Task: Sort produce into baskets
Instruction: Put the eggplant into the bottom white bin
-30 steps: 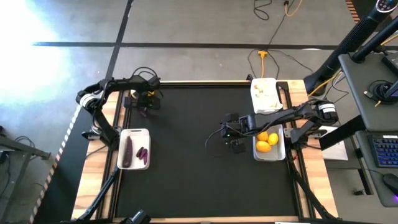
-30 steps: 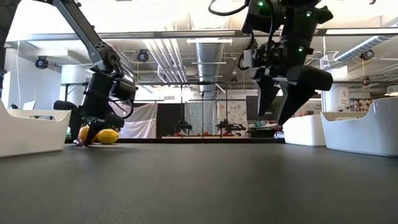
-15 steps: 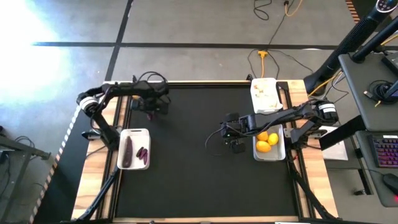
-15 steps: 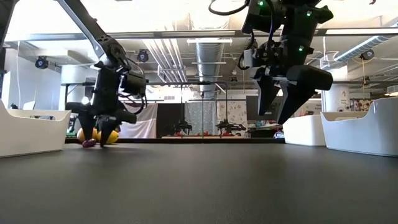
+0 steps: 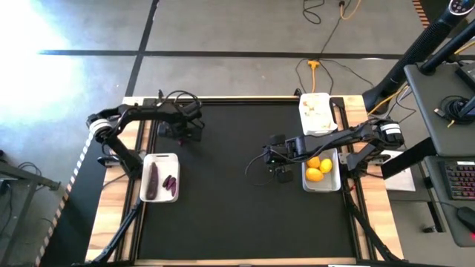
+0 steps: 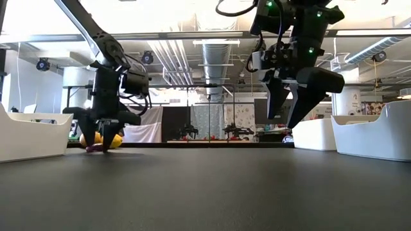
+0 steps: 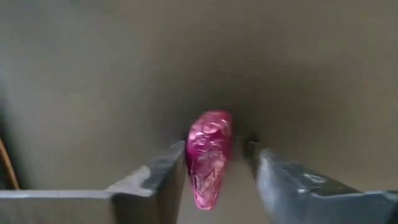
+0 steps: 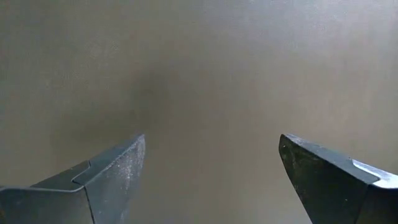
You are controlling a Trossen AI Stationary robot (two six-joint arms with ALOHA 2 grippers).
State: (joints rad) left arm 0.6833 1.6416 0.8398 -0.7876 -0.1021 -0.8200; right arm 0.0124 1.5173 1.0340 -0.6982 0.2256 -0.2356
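A small purple piece (image 7: 208, 155) lies on the black mat at the far left. My left gripper (image 5: 185, 133) points down over it, open, one finger on each side (image 7: 214, 180). In the low view the piece (image 6: 93, 148) shows at the fingertips (image 6: 104, 142), with a yellow lemon (image 6: 90, 137) behind them. My right gripper (image 5: 276, 166) is open and empty above the mat, beside the lemon tray (image 5: 335, 180); it also shows in the low view (image 6: 289, 109) and in its own wrist view (image 8: 211, 177). My left gripper comes at the purple piece from above, its fingers standing across the piece. One finger (image 7: 168, 177) lies close against the piece's side (image 7: 191, 155); I cannot tell whether it touches. The other finger (image 7: 273, 180) stands apart. The piece rests on the mat.
A white tray (image 5: 159, 156) at the near left holds a long purple piece (image 5: 152, 178) and small purple pieces (image 5: 170, 182). A tray (image 5: 315, 96) at the far right holds garlic bulbs. The right tray holds lemons (image 5: 319, 169). The mat's middle is bare.
My left gripper has gone toward the table's right edge and a little toward the near edge, and has turned from slanting to pointing straight down. In the low view the purple piece at its tips has shifted the same way along the mat.
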